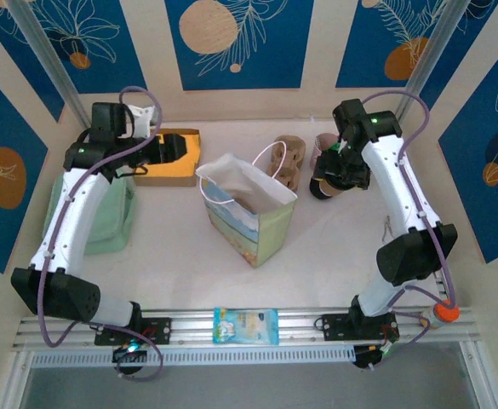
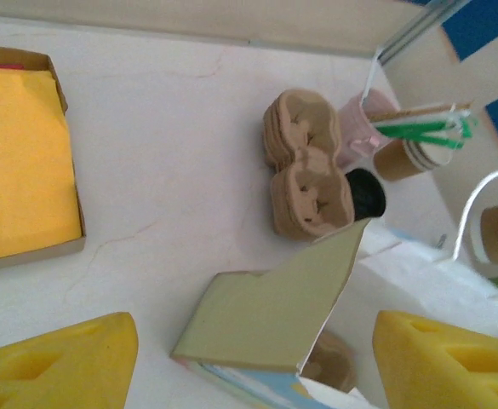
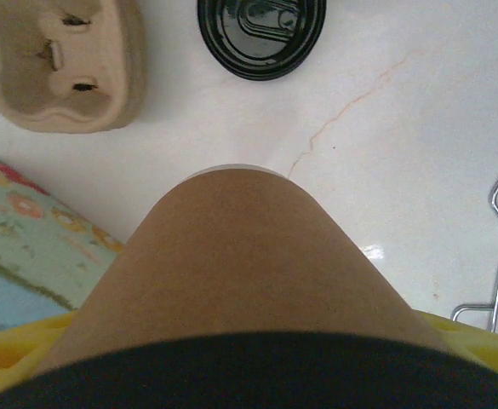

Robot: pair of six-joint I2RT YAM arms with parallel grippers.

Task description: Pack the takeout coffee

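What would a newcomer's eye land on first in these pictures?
The pastel paper bag standing open mid-table. Next, the brown takeout coffee held in the right gripper, looming large in the right wrist view. Then the cardboard box of yellow paper at back left.

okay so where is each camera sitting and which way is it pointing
Top external: above and behind the bases, looking down on the table; left arm and right arm show.
Left wrist: looks down and right, over the paper bag; open left gripper frames it.
Right wrist: looks down; right gripper holds the takeout coffee.
Shared: both wrists see the pulp carrier and black lid.
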